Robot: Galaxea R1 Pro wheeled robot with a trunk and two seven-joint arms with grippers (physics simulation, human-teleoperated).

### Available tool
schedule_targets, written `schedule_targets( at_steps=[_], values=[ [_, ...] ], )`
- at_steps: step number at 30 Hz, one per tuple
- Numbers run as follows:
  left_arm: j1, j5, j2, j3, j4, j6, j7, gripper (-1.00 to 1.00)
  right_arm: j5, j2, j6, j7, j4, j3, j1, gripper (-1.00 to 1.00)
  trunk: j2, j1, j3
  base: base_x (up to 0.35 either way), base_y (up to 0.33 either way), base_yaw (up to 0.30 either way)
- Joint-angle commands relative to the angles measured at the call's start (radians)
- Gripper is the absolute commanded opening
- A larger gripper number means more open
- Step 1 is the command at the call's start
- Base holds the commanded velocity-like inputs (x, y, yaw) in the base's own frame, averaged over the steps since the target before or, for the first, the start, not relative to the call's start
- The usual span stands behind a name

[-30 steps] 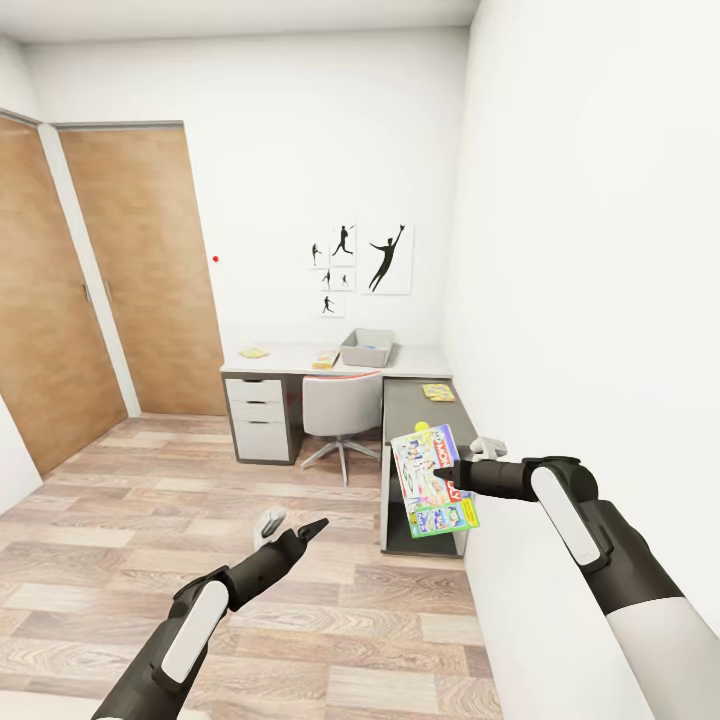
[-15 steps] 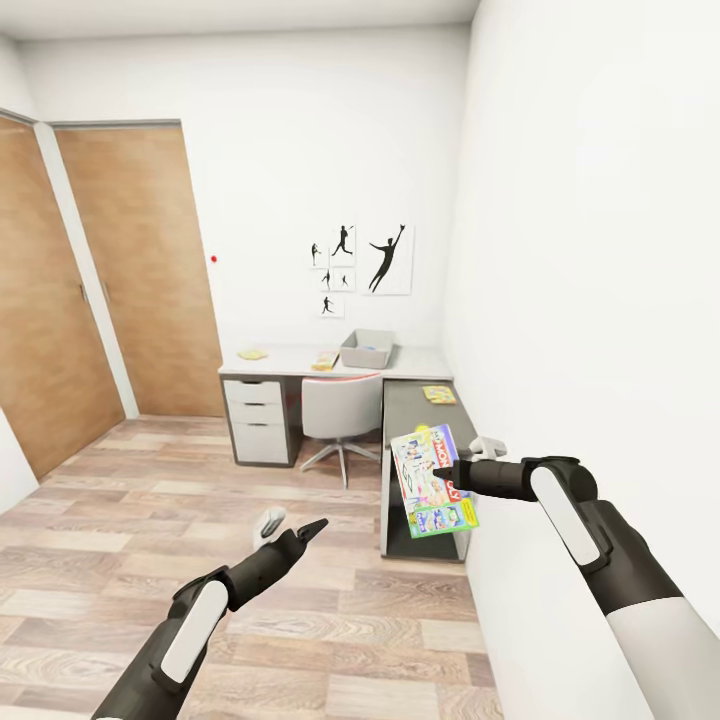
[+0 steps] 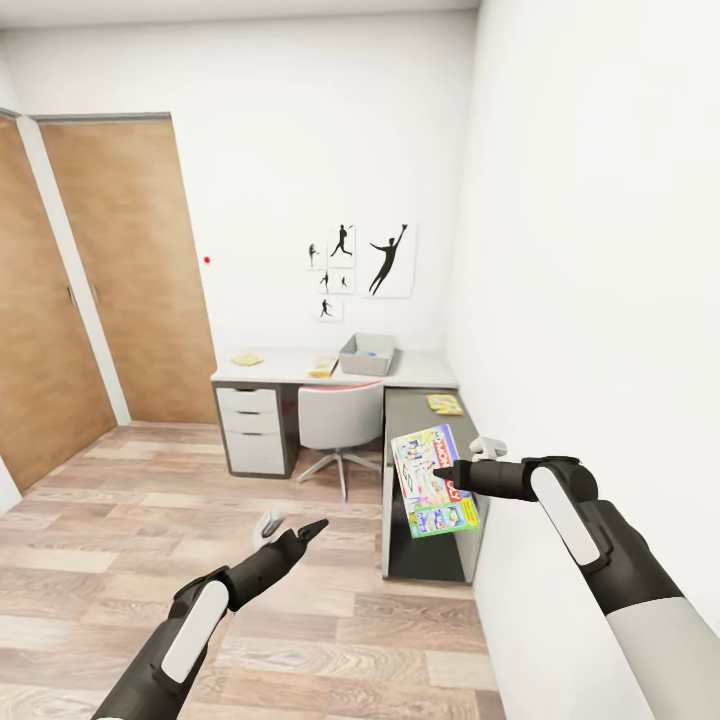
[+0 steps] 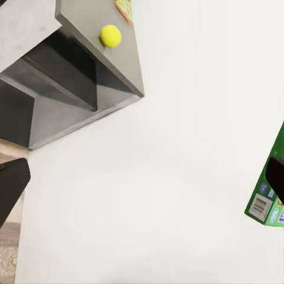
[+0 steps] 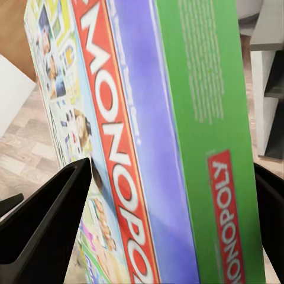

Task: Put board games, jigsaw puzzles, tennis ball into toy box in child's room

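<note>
The left gripper point(image 3: 290, 528) hangs released over the floor. The toy box point(image 3: 367, 354) sits at the surface's point(image 3: 290, 367) far edge. The right gripper point(image 3: 452, 478) grasps the MONOPOLY board game point(image 3: 433, 480) upright by one edge; light, stiff, likely slick cardboard.

Flat rectangular green-edged "MONOPOLY" board game box point(image 3: 434, 481): green side, red logo band with white letters, blue stripe, cartoon print. Long L-shaped table point(image 3: 300, 364): pale grey top, white drawers, darker grey wing. Shallow rectangular toy box point(image 3: 367, 354): light grey. Small round tennis ball point(image 4: 110, 36): yellow-green. Wooden floor point(image 3: 150, 530): beige-brown planks. Flat wooden doors point(image 3: 125, 270): brown grain. Wall posters point(image 3: 388, 259): black silhouettes on white.
</note>
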Motion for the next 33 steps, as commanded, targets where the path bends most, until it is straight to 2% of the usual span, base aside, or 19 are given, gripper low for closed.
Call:
schedule_targets(
  at_steps=[1, 20, 33],
  values=[
    [-0.001, 0.006, 0.0, 0.0, 0.0, 0.006, 0.0, 1.0, 0.008, -0.001, 0.002, 0.01, 0.0, 0.001, -0.001, -1.0, -0.001, 0.001, -0.001, 0.329, 0.0, 0.0],
    [-0.001, 0.006, 0.0, 0.0, 0.0, 0.005, 0.0, 1.0, 0.008, -0.001, 0.004, 0.01, 0.0, -0.001, -0.001, -1.0, -0.001, 0.001, -0.001, 0.332, -0.002, -0.008],
    [-0.001, 0.006, 0.0, 0.0, 0.0, 0.005, 0.0, 1.0, 0.009, -0.001, 0.006, 0.009, -0.019, -0.002, 0.001, -1.0, -0.001, 0.001, -0.001, 0.333, -0.093, -0.058]
  ],
)
